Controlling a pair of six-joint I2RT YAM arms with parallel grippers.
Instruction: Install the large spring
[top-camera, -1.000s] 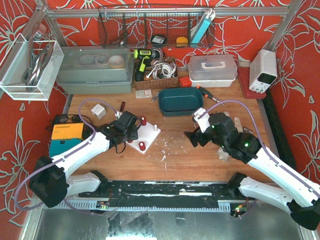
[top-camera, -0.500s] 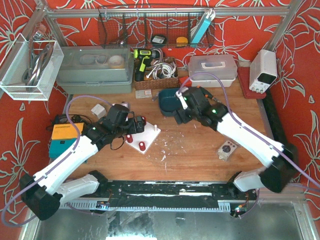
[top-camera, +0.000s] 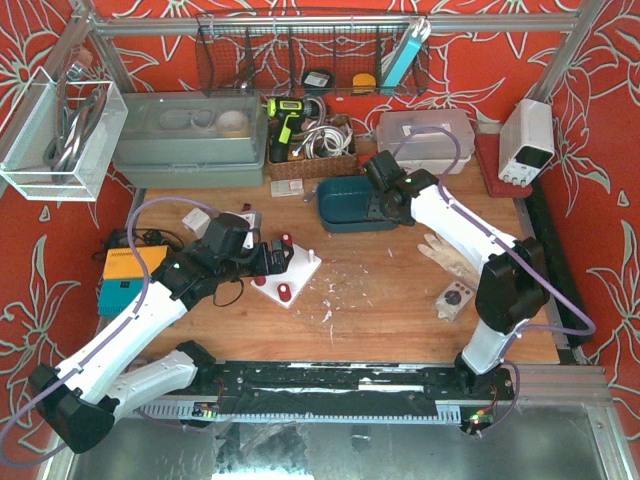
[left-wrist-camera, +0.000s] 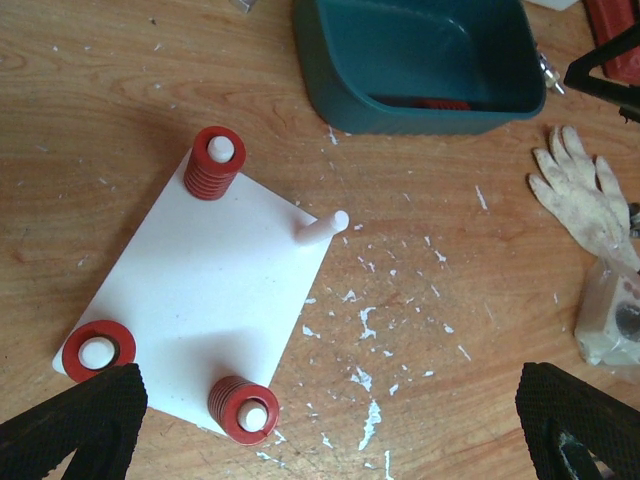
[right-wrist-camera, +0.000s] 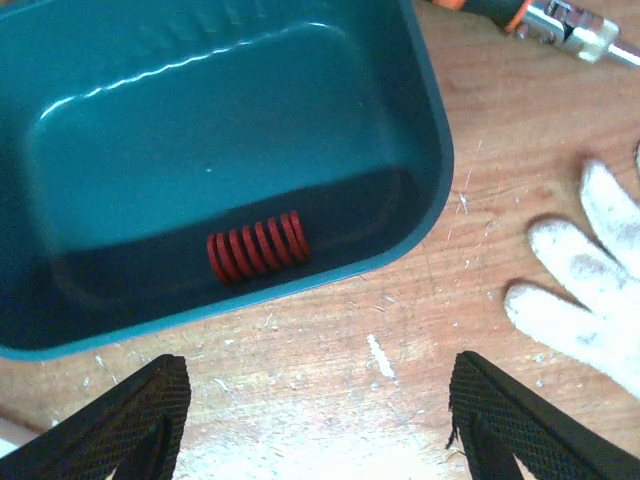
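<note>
Top external view: two white arms reached over a wooden table (top-camera: 380, 290); the left gripper (top-camera: 272, 258) hung over a white plate (top-camera: 300, 268), and the right gripper (top-camera: 376, 207) hung over a teal bin (top-camera: 330, 195).
Left gripper: its jaws stood spread wide with nothing between them, looking down at a slant on the plate.
Right gripper: its jaws stood apart, gripping nothing, above the bin's near rim.
Large spring (right-wrist-camera: 259, 246): a red coil lay on its side on the bin floor, close to the wall below the right gripper, untouched.
White plate: it had four upright white pegs, one at each corner; three carried red springs (left-wrist-camera: 212, 162).
Bare peg (left-wrist-camera: 320, 226): it stood at the corner nearest the bin.
Glove (right-wrist-camera: 580, 290): white, it lay flat on the table near the bin, not touching it.
</note>
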